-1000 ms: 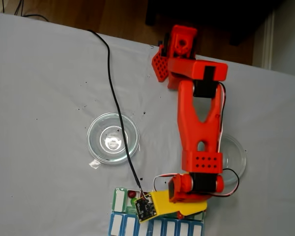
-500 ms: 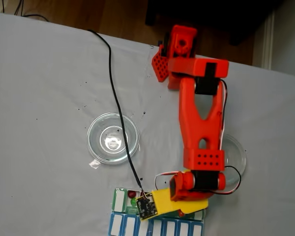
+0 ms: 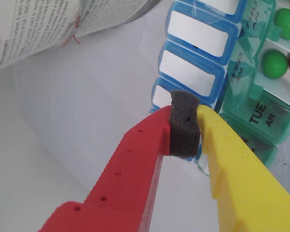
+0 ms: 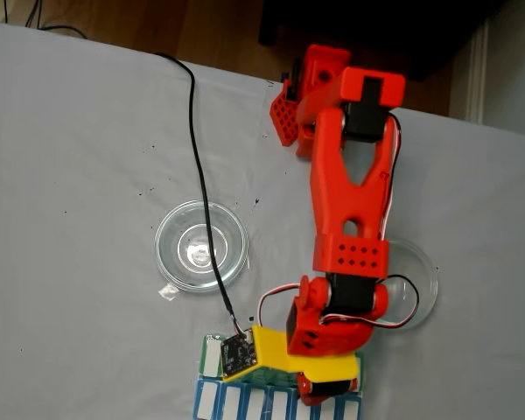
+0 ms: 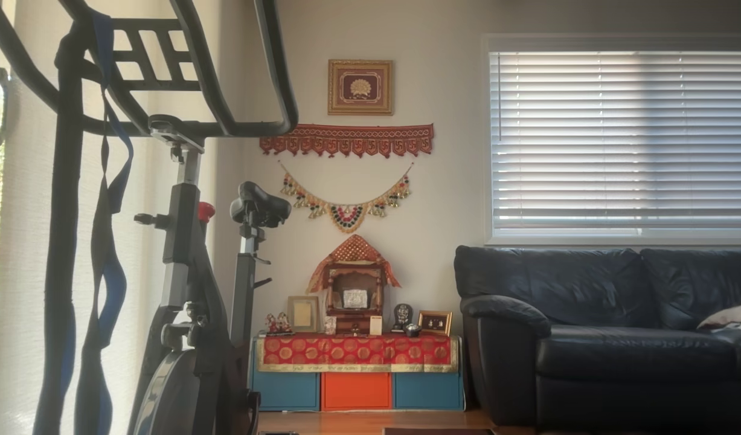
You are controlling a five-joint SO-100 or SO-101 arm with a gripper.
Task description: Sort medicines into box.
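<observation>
My fingers [image 3: 184, 126] pinched shut on their foam pad, no pill held. Pill organizer [image 3: 261, 113] just right of them; green balls [image 3: 273, 64] in open compartments further up-right.

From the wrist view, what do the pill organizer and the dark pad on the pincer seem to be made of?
The pill organizer looks like translucent, glossy green plastic: printed day labels show on its lids. The dark pad on the pincer seems to be gray foam: matte and pitted with small pores.
</observation>
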